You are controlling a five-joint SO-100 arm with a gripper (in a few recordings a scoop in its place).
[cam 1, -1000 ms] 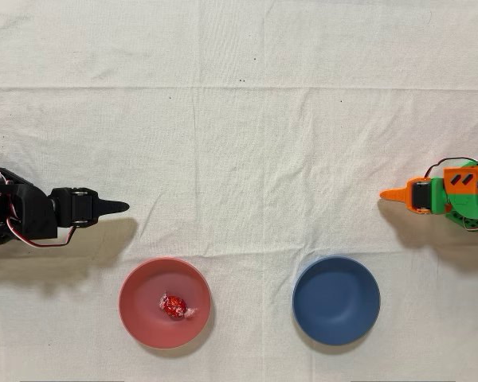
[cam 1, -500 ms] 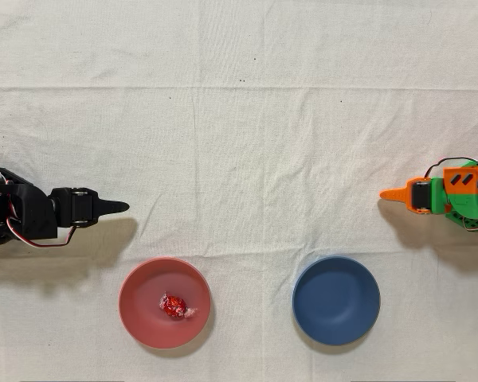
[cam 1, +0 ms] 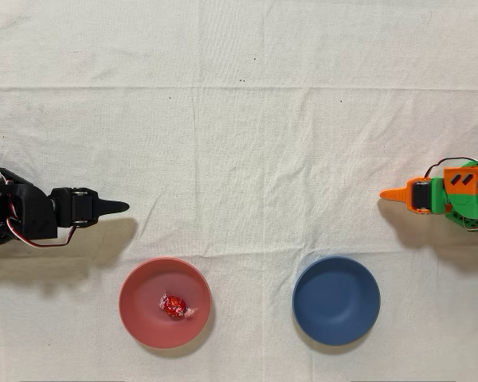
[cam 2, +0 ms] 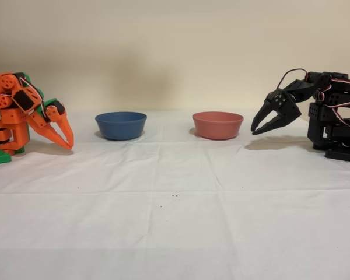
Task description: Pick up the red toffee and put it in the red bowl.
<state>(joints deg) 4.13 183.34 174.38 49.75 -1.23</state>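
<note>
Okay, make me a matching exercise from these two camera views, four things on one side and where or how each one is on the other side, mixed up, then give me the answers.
Things:
1. red toffee
2. blue bowl
3. black arm's pincer
4. orange arm

Places or states:
A. lies inside the red bowl
B. idle at the right edge in the overhead view
C. nothing inside
D. holds nothing, off to the side of the red bowl in the fixed view

Pairs: 1-A, 2-C, 3-D, 4-B
</note>
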